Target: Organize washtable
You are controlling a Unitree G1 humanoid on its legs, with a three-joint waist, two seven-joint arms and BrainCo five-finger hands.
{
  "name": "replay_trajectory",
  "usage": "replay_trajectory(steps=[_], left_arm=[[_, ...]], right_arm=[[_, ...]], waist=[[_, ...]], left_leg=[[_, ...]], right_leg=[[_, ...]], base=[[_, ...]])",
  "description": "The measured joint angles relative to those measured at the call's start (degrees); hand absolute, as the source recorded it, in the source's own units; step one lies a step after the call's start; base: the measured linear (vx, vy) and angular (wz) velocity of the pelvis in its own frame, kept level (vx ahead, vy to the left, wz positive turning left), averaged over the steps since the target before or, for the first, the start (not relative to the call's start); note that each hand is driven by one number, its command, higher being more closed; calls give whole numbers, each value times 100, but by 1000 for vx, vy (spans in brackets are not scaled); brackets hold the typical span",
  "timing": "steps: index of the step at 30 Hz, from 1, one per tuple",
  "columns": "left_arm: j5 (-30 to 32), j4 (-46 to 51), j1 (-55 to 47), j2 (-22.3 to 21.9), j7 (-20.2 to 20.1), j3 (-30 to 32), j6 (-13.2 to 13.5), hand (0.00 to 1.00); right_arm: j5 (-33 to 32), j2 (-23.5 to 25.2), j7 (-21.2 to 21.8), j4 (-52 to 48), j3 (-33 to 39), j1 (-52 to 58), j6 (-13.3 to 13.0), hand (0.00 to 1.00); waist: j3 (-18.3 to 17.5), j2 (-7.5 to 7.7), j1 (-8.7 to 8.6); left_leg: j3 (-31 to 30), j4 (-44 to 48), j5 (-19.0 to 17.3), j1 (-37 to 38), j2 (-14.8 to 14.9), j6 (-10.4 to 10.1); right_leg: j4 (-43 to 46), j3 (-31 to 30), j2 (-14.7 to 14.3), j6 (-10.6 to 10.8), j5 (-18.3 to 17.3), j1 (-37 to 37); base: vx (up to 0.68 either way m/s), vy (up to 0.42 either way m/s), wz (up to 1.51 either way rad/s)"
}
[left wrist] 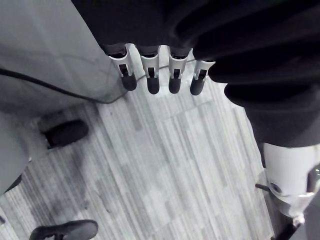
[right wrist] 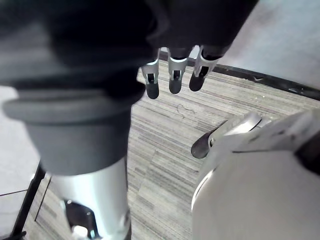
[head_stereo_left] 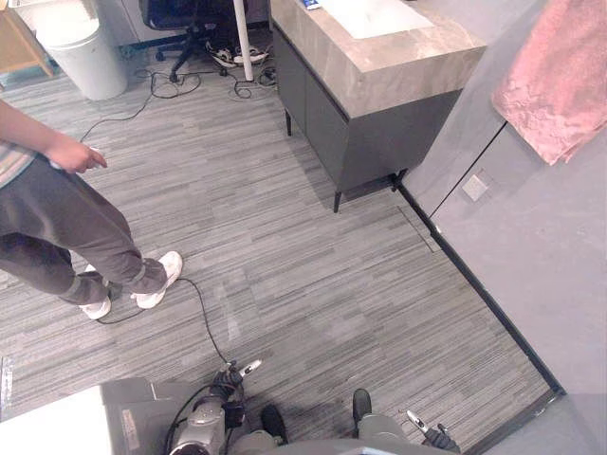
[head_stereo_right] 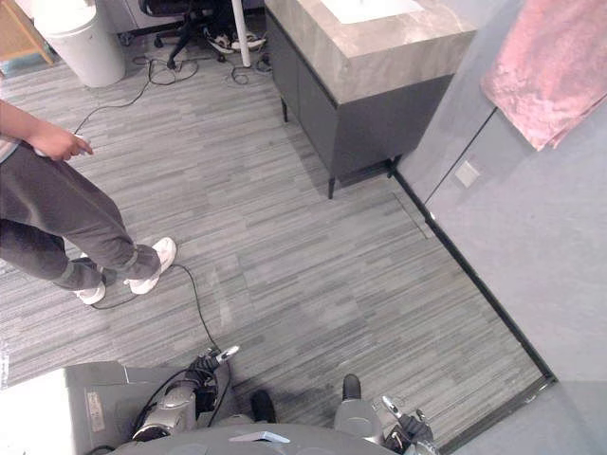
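The washtable stands far ahead at the upper middle, a dark cabinet with a stone top and a white basin set into it. A pink towel hangs on the grey wall to its right. My left hand hangs low beside me over the floor. In the left wrist view its fingers are straight and hold nothing. My right hand hangs at the lower right. Its fingers are also straight and empty above the striped floor.
A person in grey trousers and white shoes stands at the left. A white bin and an office chair are at the back left, with cables on the floor. The grey wall runs along the right.
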State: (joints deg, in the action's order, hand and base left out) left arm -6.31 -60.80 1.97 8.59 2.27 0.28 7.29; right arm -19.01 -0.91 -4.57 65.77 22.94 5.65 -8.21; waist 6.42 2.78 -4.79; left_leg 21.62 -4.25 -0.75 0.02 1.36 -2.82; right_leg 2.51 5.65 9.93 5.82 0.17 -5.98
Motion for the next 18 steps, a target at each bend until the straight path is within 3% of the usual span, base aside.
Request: replay_trajectory(steps=[6,18], left_arm=[[12,-253,12,-13,8,-41,34,0],[-5,-448,7,-87,57,-14,141,0]], right_arm=[[2,-50,18,-7,-47,-11,-6,0],[276,-41,220,22,-411,-333,4,0]], waist=[[-58,-61,44],[-109,18,117]], left_leg=[[2,-174,97,71,60,38],[6,-177,4,116,33,28]], right_leg=[[-120,48,-107,15,-34,65],[-408,119,-107,20,-24,293]], base=[[38,-52,-1],[53,-10,3]])
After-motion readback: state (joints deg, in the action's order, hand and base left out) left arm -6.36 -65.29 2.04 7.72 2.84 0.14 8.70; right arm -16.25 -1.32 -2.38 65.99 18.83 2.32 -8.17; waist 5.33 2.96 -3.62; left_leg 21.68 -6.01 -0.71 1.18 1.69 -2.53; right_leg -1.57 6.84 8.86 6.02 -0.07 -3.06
